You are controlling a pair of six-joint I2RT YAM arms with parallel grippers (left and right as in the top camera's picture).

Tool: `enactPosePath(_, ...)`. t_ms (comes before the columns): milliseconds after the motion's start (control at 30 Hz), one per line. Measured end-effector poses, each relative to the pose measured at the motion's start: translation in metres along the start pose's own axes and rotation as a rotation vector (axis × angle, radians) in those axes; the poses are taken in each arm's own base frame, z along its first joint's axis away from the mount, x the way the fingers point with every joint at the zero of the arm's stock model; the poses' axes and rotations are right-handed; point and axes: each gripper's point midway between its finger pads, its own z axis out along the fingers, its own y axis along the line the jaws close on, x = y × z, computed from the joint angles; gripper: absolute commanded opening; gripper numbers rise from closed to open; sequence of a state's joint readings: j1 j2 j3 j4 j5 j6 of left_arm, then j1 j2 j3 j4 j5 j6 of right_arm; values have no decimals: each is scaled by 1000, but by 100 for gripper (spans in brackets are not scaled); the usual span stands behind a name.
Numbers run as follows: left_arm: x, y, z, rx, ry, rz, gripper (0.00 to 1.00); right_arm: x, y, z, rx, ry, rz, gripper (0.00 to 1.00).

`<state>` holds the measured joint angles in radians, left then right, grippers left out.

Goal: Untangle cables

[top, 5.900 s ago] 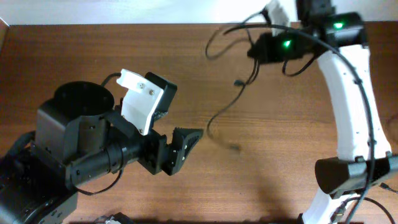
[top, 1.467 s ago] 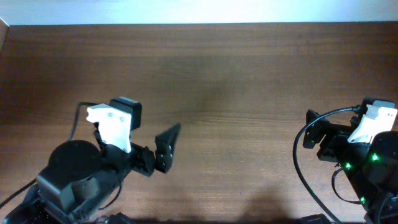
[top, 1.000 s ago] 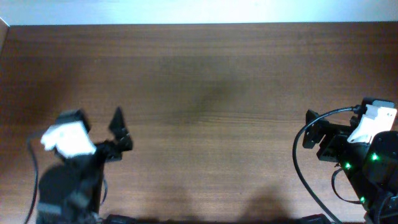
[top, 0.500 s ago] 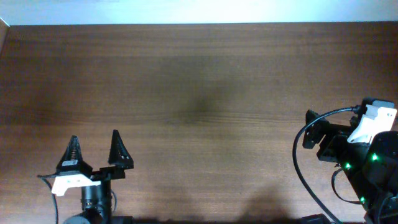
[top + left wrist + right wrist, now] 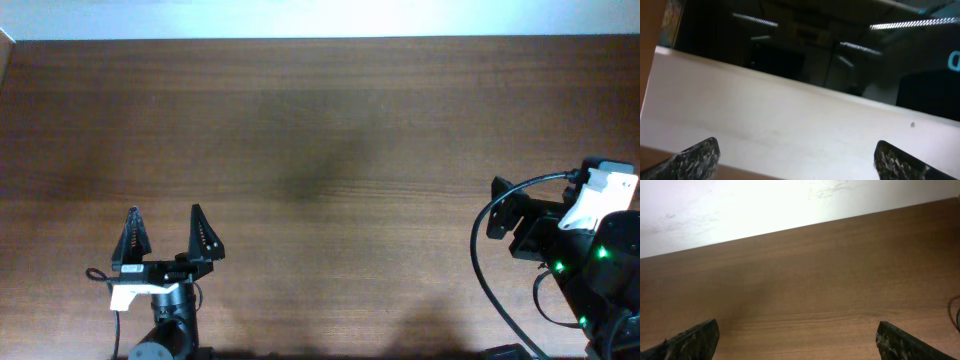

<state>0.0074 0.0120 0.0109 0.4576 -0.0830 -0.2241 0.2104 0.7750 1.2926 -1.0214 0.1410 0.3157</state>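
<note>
The wooden surface (image 5: 320, 120) fills nearly all of the overhead view, with a pale wall (image 5: 320, 18) beyond its far edge. We find the cables in only one of the three views: part of a thin dark cord shows at the right edge of the right wrist view. The rest lies outside what the cameras take in, and we cannot say where.

The right arm (image 5: 595, 270) sits folded at the near right corner, a white cover (image 5: 600, 192) on top. Its wrist camera looks low across the boards toward the wall. Its jaws are spread wide, one dark finger (image 5: 690, 340) in each lower corner and nothing between them. The left arm (image 5: 160, 300) is tucked at the near left edge. Its two fingers (image 5: 131, 240) point toward the far side, parted and holding nothing. Its camera tilts up past the wall to a dark panel (image 5: 790, 45) streaked with light.

We judge both arms to be parked close to their bases, not posed for a grasp. With only a bit of cord in sight, we cannot tell whether the untangling is finished or not begun.

A thick black wire (image 5: 478, 265) loops beside the right arm and belongs to the rig. Two green lights (image 5: 600, 253) glow there. We can read no brand or label. A cyan glow (image 5: 955, 60) at the edge of the left wrist view is cut off.
</note>
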Motion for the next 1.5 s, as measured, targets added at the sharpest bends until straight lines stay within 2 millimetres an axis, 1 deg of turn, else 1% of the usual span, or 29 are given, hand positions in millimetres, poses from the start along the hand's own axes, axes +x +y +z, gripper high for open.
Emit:
enactPosePath(100,23,10,-1,-49,94,11,99,0,0,0,0,0,0,99)
enactPosePath(200,59,23,-9,-107,243,28,99,0,0,0,0,0,0,99)
enactPosePath(300,88,37,-19,-170,363,50,99,0,0,0,0,0,0,99)
enactPosePath(367,102,45,-27,-210,427,66,99,0,0,0,0,0,-1,99)
enactPosePath(433,110,50,-32,-226,467,94,99,0,0,0,0,0,0,99)
enactPosePath(533,111,50,-33,-209,481,177,99,0,0,0,0,0,0,99)
enactPosePath(667,114,45,-33,-140,507,310,99,0,0,0,0,0,0,99)
enactPosePath(767,116,42,-33,-108,515,348,99,0,0,0,0,0,0,99)
enactPosePath(1000,119,33,-33,-50,527,347,99,0,0,0,0,0,0,99)
enactPosePath(1500,119,32,-33,-49,527,346,99,0,0,0,0,0,0,99)
